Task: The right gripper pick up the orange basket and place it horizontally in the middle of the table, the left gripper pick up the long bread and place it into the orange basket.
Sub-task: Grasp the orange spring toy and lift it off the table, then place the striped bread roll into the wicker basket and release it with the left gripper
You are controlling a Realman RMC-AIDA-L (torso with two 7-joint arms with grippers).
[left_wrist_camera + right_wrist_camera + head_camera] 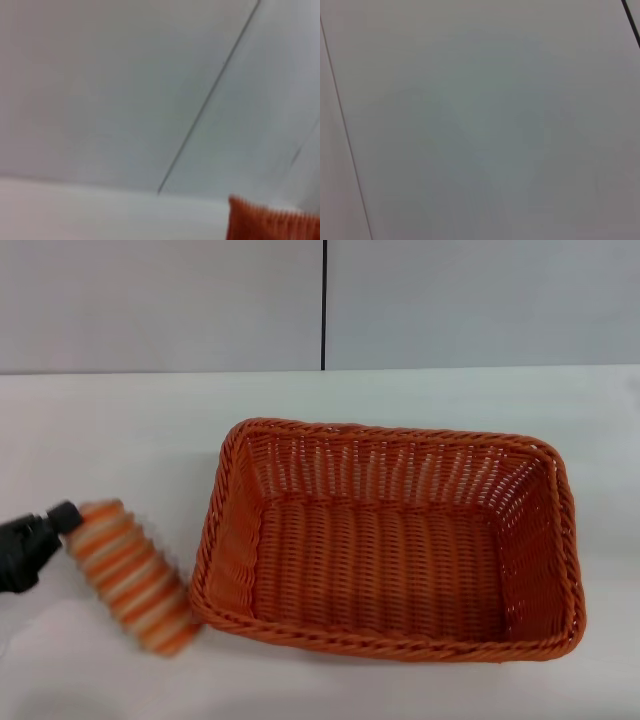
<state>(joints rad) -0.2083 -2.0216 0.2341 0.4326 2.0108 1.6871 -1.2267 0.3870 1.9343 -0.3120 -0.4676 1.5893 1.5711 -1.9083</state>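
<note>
The orange basket [388,540] lies lengthwise across the middle of the white table [120,430], open side up and with nothing in it. At its near left corner hangs the long bread [132,576], ribbed orange and cream and tilted, its lower end close to the basket's rim. My left gripper [62,522] comes in from the left edge and is shut on the bread's upper end. An orange woven corner [270,224] shows in the left wrist view. The right gripper is out of view; the right wrist view shows only a pale panel.
A grey wall with a dark vertical seam [324,304] stands behind the table. Bare white tabletop lies to the left of, behind and to the right of the basket.
</note>
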